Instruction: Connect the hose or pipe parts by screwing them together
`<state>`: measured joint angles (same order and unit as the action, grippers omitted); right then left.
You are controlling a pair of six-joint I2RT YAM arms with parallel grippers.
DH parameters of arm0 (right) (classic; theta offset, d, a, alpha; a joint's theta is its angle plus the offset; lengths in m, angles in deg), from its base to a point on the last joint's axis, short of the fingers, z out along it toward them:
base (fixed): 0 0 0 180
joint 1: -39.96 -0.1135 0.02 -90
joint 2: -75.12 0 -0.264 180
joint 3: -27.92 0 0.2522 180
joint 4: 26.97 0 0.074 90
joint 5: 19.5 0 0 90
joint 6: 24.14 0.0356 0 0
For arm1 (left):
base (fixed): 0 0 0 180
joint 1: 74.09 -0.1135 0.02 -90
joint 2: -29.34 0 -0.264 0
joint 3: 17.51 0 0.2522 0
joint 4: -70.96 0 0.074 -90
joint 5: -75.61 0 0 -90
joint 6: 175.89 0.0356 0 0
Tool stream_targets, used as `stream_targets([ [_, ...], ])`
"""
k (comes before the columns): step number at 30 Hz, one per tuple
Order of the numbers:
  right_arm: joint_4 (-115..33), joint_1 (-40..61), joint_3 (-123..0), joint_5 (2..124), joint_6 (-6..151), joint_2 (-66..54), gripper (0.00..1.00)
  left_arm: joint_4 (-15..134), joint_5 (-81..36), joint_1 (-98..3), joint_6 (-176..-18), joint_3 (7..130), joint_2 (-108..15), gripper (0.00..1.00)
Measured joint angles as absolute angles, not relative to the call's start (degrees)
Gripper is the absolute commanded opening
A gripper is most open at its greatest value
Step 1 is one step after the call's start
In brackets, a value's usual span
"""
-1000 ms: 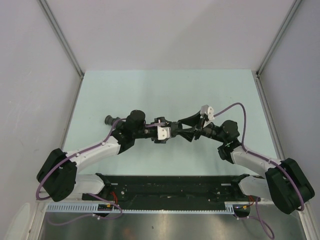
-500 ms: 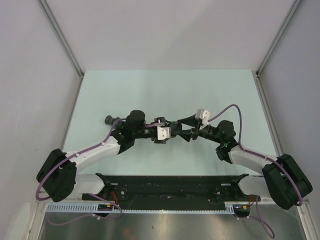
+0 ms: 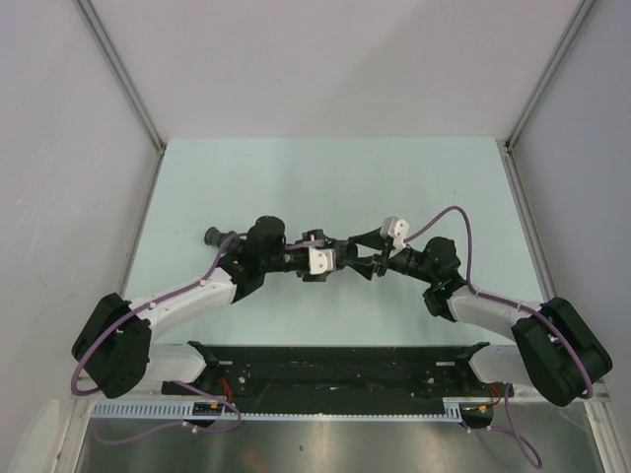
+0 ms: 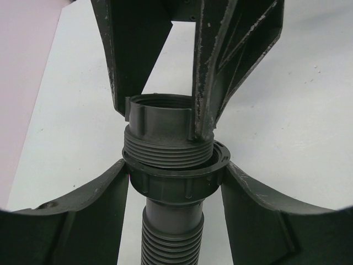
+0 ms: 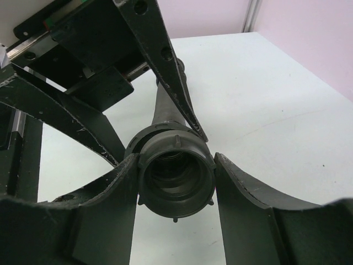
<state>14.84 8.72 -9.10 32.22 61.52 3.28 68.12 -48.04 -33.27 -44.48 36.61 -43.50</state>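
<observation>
On the pale table (image 3: pixel 296 177), your left arm (image 3: pixel 187 296) and right arm (image 3: pixel 483 310) meet in the middle, so each can hold one part. Your left gripper (image 4: pixel 175 171) pinches the tube (image 4: pixel 171 232) at its wide collar, to stop it turning. Your right gripper (image 5: pixel 175 160) pinches the threaded piece (image 5: pixel 176 208) from both sides, lined up end to end with the tube, so it can twist on. Grooves (image 4: pixel 165 153) show between them, so I think it is not tight yet.
</observation>
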Motion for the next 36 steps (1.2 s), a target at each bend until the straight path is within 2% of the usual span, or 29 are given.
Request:
stream_targets([
  [25,32.98,8.10,-5.39,34.36,71.25,-3.47,0.17,68.69,-48.46,-33.73,-45.50,36.61,-43.50,0.00],
  [36,30.34,8.17,-5.69,34.21,69.98,-3.25,0.17,68.21,-47.93,-33.75,-45.57,36.52,-43.50,0.00],
])
